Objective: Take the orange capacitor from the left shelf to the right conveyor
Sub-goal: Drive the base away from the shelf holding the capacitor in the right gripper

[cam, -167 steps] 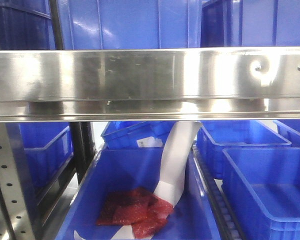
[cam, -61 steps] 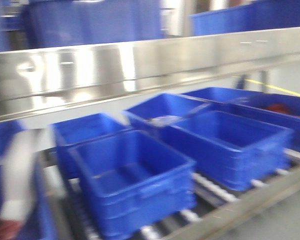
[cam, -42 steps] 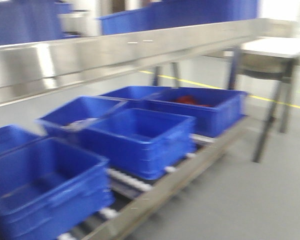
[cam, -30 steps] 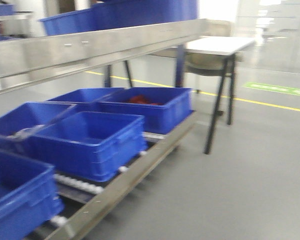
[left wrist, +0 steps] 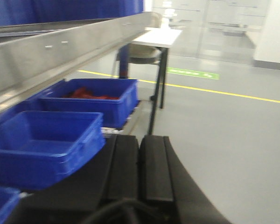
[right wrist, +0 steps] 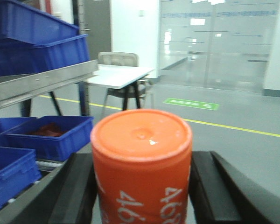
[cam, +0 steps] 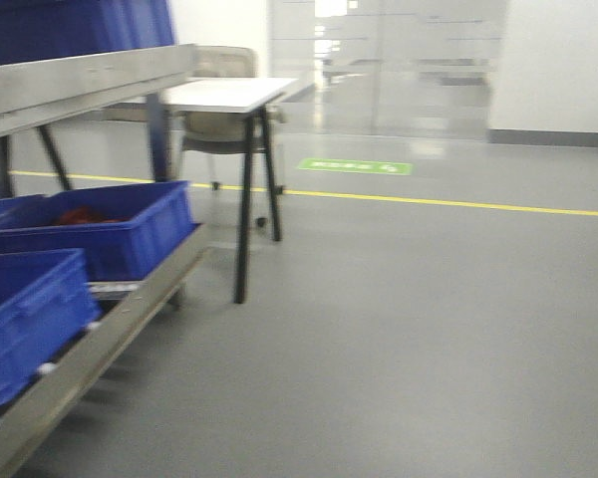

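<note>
**Q:** What stands at the far left?

**A:** The left shelf (cam: 80, 85), a steel rack with a wide front rail. In the front view, two blue bins (cam: 30, 319) sit side by side on its lower level. The farther bin holds red contents (cam: 80, 214) that are too blurred to name. The left wrist view shows three bins along that level, one of them only a corner at the picture's edge. The right wrist view shows two upper bins (right wrist: 32, 42) stacked on the top level.

**Q:** And the robot's two arms?

**A:** The left gripper (left wrist: 139, 144) hangs beside the shelf above the grey floor (cam: 429, 349), with its black jaws pressed flat against each other. The right gripper (right wrist: 142, 191) has its jaws clamped on either side of the one orange capacitor (right wrist: 141, 140). The capacitor is upright, its flat round top towards the camera. The white digits on its side read upside down in that view. It is held in the air, apart from the shelf.

**Q:** What lies to the right of the shelf?

**A:** One white desk (cam: 229, 95) on black legs stands just past the shelf's end, with one pale chair (cam: 224, 62) behind it. Beyond that the floor carries one yellow line (cam: 458, 204) and one green marking (cam: 356, 166). A glass wall (cam: 409, 60) closes the back.
</note>
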